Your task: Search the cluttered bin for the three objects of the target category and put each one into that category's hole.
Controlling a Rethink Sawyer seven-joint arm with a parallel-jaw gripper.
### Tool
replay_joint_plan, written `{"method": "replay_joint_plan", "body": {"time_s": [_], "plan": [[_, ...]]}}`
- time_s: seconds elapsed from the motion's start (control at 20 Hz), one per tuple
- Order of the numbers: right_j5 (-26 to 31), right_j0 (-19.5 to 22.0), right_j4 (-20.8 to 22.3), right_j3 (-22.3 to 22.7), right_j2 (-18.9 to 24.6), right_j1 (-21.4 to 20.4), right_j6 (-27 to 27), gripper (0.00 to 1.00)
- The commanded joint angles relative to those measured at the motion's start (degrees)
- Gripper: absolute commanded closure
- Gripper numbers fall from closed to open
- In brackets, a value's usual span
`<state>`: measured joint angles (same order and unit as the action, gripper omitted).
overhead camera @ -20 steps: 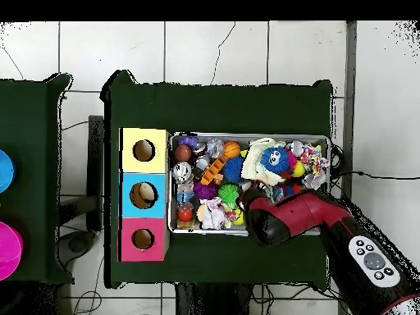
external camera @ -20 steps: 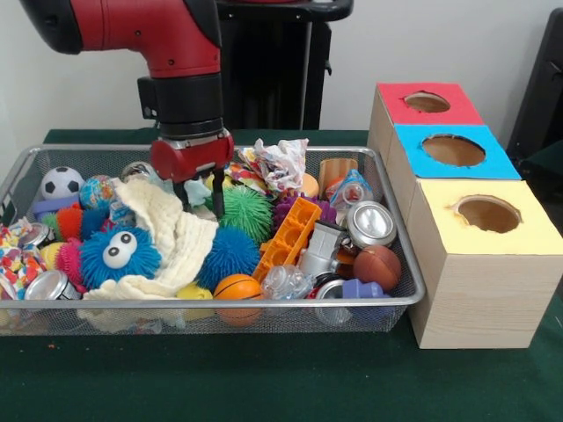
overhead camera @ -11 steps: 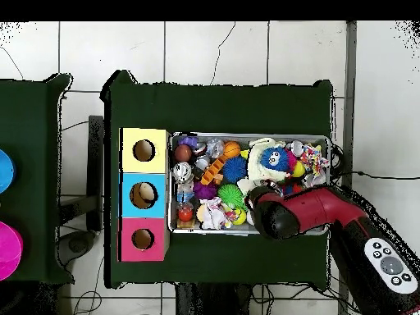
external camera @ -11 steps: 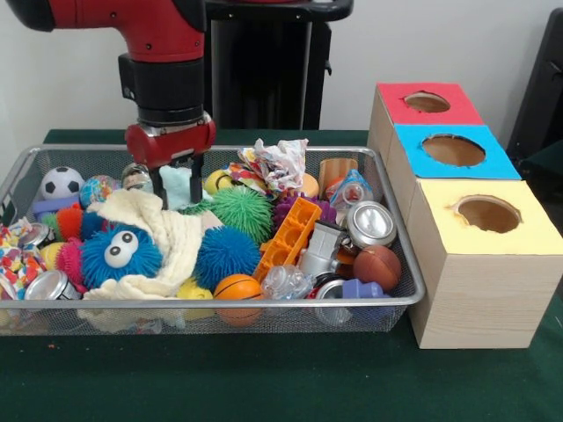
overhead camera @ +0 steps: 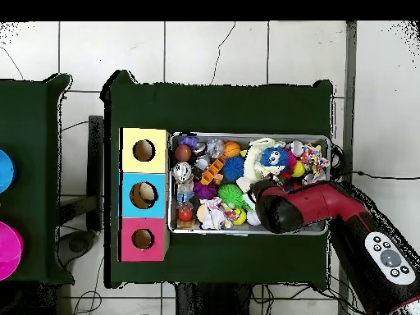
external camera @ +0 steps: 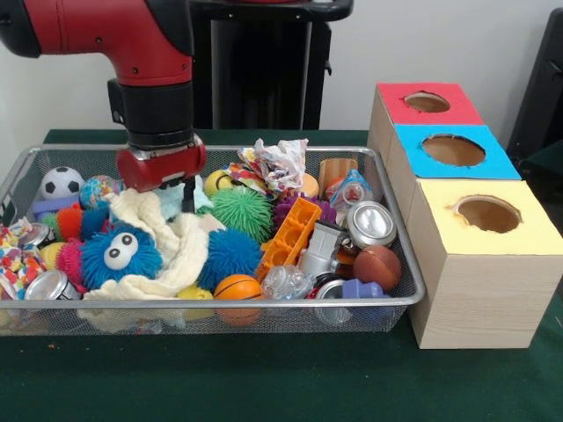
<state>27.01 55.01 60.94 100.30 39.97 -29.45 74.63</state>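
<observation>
My gripper [external camera: 169, 200] hangs low over the left-middle of the wire bin [external camera: 220, 303], its tips down against a cream cloth [external camera: 167, 242]. A pale teal thing [external camera: 172, 199] sits right under it. The gripper is open and does not hold it. In the overhead view the red wrist [overhead camera: 277, 209] covers the gripper and that part of the bin [overhead camera: 246, 232]. At the right stand three hole boxes: red [external camera: 427, 101], blue [external camera: 453, 149] and yellow [external camera: 488, 214].
The bin is crammed: a blue furry ball with eyes [external camera: 119, 255], a green spiky ball [external camera: 242, 211], an orange block [external camera: 290, 233], cans [external camera: 371, 224], small basketballs [external camera: 237, 290], a soccer ball [external camera: 60, 183] and crumpled paper [external camera: 277, 163]. A black post rises behind.
My gripper has moved left across the bin. The cream cloth has bunched up toward the left, baring more of the blue spiky ball.
</observation>
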Motion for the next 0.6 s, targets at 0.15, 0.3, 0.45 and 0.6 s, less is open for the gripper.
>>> {"method": "replay_joint_plan", "body": {"time_s": [0.15, 0.3, 0.45, 0.6], "plan": [[-6.2, -1.8, 10.0, -7.7, -0.1, 7.3, -11.0, 0.00], [-6.6, -2.2, 9.5, -7.9, 0.0, 6.4, -9.5, 0.00], [-6.5, -2.2, 7.5, -7.9, 1.0, 5.7, -7.8, 0.00], [-6.5, -3.0, 5.6, -7.2, 1.1, 4.4, -4.5, 0.00]]}}
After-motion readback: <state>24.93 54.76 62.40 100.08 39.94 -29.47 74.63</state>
